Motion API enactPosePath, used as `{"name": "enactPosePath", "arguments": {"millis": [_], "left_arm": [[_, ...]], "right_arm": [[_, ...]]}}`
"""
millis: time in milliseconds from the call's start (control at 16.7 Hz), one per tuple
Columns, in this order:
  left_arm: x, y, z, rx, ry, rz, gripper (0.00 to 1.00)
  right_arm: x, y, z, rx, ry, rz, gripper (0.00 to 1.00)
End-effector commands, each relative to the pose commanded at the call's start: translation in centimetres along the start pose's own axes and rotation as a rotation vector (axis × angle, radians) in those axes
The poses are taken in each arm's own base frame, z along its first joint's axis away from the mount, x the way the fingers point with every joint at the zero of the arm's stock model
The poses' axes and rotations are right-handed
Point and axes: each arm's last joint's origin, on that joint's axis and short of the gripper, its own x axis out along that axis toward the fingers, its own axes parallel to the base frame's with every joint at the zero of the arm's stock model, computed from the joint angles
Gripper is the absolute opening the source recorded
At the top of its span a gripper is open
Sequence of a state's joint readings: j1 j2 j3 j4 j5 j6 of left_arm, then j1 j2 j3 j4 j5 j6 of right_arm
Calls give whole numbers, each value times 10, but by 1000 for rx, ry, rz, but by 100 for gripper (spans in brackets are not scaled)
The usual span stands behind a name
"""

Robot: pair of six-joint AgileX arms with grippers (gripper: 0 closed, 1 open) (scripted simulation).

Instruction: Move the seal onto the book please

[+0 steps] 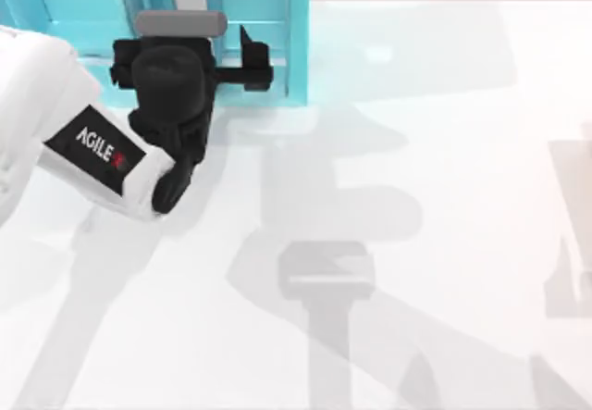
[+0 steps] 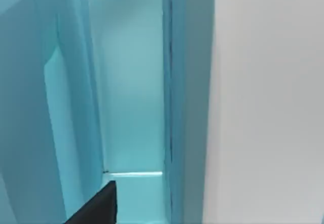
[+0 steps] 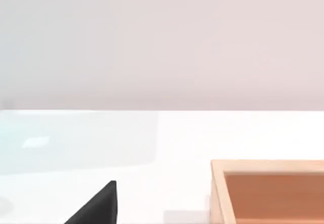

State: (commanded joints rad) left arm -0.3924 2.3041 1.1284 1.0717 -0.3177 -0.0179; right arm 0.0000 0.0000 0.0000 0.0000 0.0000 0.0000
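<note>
White lettering "AGILE" marks the left arm (image 1: 92, 146), whose pincer (image 1: 248, 66), fingers spread apart, sits beside the turquoise shelf (image 1: 298, 40) on the white counter (image 1: 444, 197).

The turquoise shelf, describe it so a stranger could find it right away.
On the white table, look to the far left corner in the top view. The shelf stands there with the left gripper at its front edge; it is the lone turquoise thing, with upright dividers.

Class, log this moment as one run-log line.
left gripper: at turquoise shelf unit | seal: unseen | book: unseen | wooden box: on table
</note>
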Motion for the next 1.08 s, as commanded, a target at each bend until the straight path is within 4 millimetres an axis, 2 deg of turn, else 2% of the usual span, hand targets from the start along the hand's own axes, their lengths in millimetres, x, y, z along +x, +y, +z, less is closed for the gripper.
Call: {"name": "enactPosePath", "arguments": {"millis": [240,540,1080], "left_arm": [[26,2,1,0,0,0,100],[29,2,1,0,0,0,100],[29,2,1,0,0,0,32]], "right_arm": [[0,0,0,0,0,0,100],[0,0,0,0,0,0,100],[0,0,0,0,0,0,100]]}}
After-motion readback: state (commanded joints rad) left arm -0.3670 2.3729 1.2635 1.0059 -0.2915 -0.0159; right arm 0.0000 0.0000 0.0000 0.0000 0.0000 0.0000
